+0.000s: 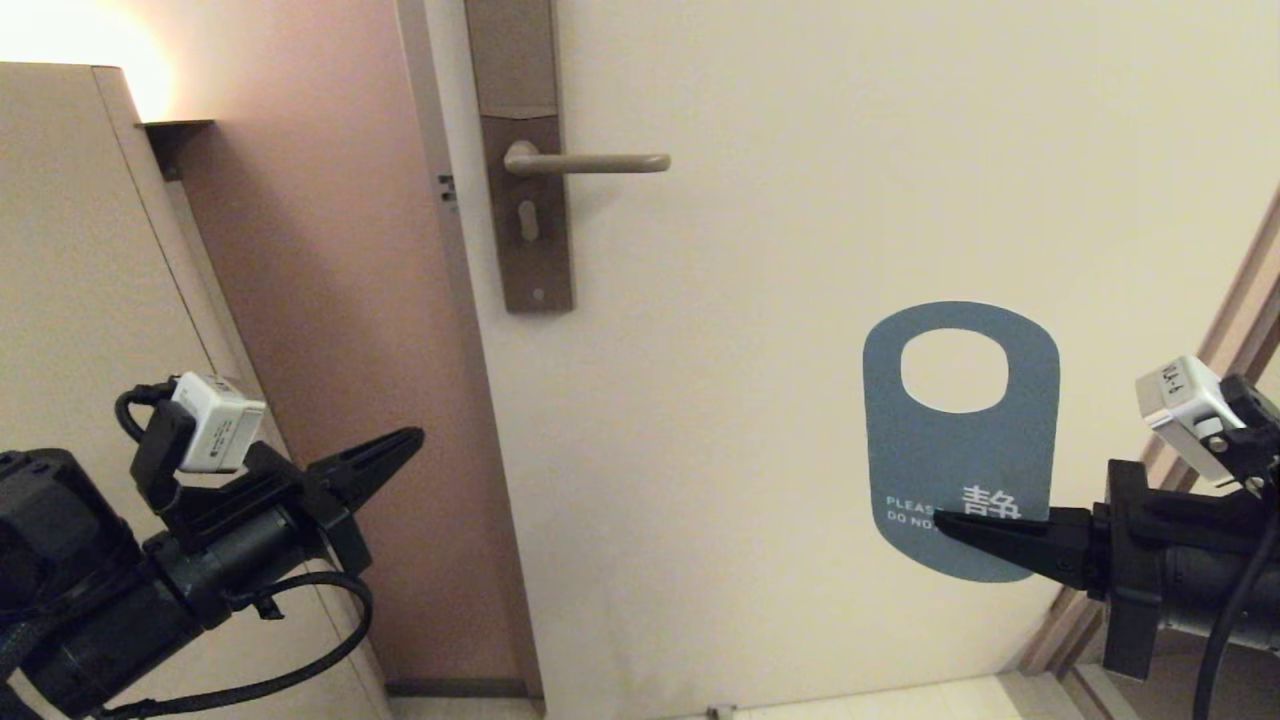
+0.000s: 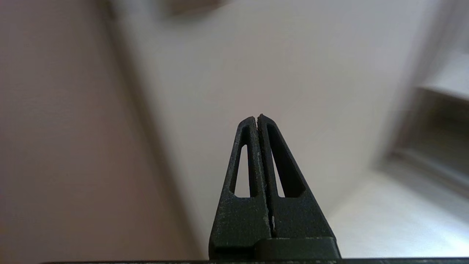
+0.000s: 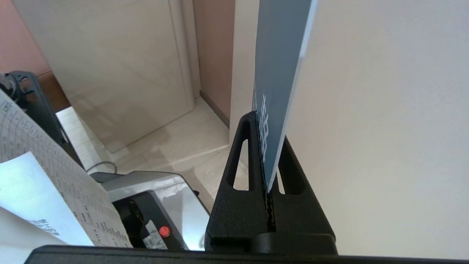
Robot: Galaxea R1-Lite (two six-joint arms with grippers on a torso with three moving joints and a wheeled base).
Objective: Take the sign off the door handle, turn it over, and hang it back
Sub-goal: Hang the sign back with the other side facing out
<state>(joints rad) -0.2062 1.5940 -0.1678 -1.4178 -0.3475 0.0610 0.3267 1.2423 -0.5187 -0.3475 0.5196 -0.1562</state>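
The sign [image 1: 960,470] is off the handle, held upright in front of the door with its blue side and white text facing me and its oval hole at the top. My right gripper [image 1: 945,525] is shut on the sign's lower end; the right wrist view shows the card [image 3: 278,91] edge-on between the fingers of that gripper [image 3: 265,121]. The door handle [image 1: 590,162] is bare, up and to the left of the sign, on its brown backplate [image 1: 530,200]. My left gripper [image 1: 412,437] is shut and empty, low at the left; it also shows in the left wrist view [image 2: 256,118].
The cream door [image 1: 800,250] fills the middle of the view. A pinkish wall [image 1: 330,330] and a beige cabinet [image 1: 90,250] stand at the left. A door frame [image 1: 1240,330] runs along the right. The robot's base [image 3: 157,205] and a printed sheet [image 3: 44,176] show low in the right wrist view.
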